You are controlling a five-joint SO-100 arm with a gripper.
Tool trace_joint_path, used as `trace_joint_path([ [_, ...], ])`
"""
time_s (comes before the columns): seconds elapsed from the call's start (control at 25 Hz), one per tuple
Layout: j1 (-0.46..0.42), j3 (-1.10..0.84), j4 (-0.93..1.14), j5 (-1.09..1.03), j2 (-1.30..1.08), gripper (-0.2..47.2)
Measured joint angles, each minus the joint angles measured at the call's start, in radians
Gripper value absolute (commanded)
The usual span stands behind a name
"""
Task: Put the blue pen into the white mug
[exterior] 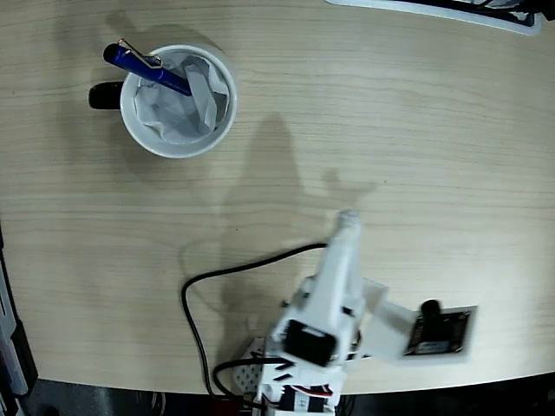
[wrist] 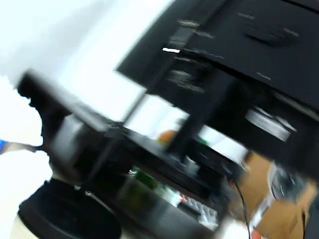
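Observation:
The white mug stands at the upper left of the table in the fixed view, its black handle pointing left and crumpled white paper inside. The blue pen leans in the mug, its lower end on the paper and its clipped end sticking out over the upper-left rim. My gripper is far from both, near the bottom centre, on the white arm that is drawn back toward its base. It holds nothing that I can see, and its jaws read as one narrow tip from above. The wrist view is a motion blur of dark room furniture; neither mug nor pen shows there.
A black cable loops from the arm's base across the table. A white plate with a small black module, part of my arm, sticks out at the lower right. A white-edged object crosses the top right corner. The table's front edge runs along the bottom.

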Motion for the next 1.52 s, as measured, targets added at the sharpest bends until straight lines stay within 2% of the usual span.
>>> trace_joint_path([
  [0.2,0.11,0.009,0.517,0.215,0.227,-0.2],
  [0.4,0.112,0.015,1.126,0.353,0.535,-0.2],
  [0.52,0.075,0.015,1.411,0.403,0.699,-0.2],
  [0.72,0.043,0.015,1.644,0.433,0.845,-0.1],
  [1.0,-0.011,-0.02,1.974,0.43,0.848,-0.1],
  [1.52,-0.011,-0.035,2.013,0.43,0.851,0.0],
])
